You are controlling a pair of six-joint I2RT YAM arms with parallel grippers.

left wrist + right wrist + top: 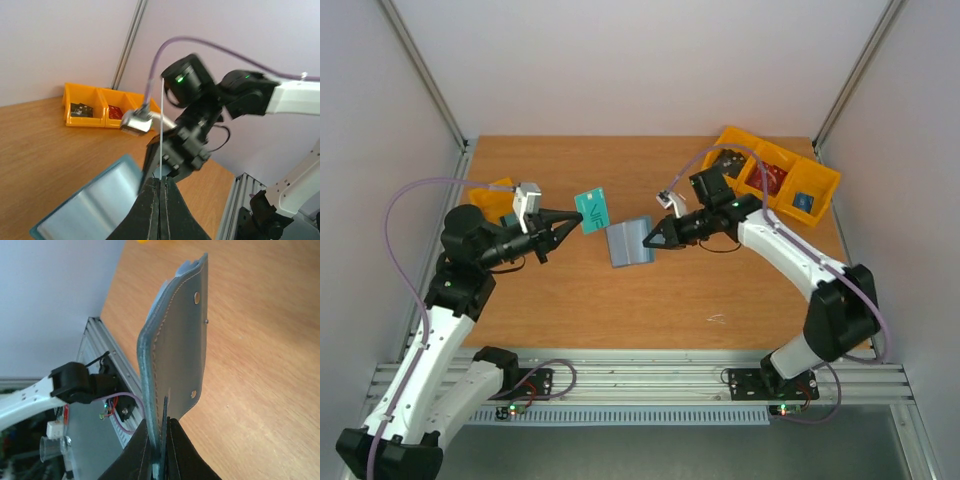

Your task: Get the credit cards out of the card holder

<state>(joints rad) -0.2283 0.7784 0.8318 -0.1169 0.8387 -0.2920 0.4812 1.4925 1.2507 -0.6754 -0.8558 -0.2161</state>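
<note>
Top external view: the left gripper [570, 217] is closed on a corner of a teal card [591, 210]. The card is fully clear of the card holder [628, 244] and is held off to its left with no visible gap between them in this view. The right gripper [647, 240] is clamped on the right edge of the card holder, which is open near the middle of the table [620, 310] with its pale lining showing. No second card can be made out in its slots at this size. Yellow bins [825, 185] stand at the far right corner, well apart from the work.

Left wrist view: the fingers [147, 210] are pressed together on the card [161, 115], seen edge-on as a thin pale line rising from between the tips. The open card holder [90, 205] lies below and to the left, apart from these fingers.

Right wrist view: the fingers [185, 460] pinch the near edge of the card holder [175, 340], which stands up on edge from the tips. Whether any part of it touches the table cannot be told.

Assessment: one card is extracted but not yet set down. Whether another sits in the pockets is unconfirmed, so the task is judged roughly midway.
</note>
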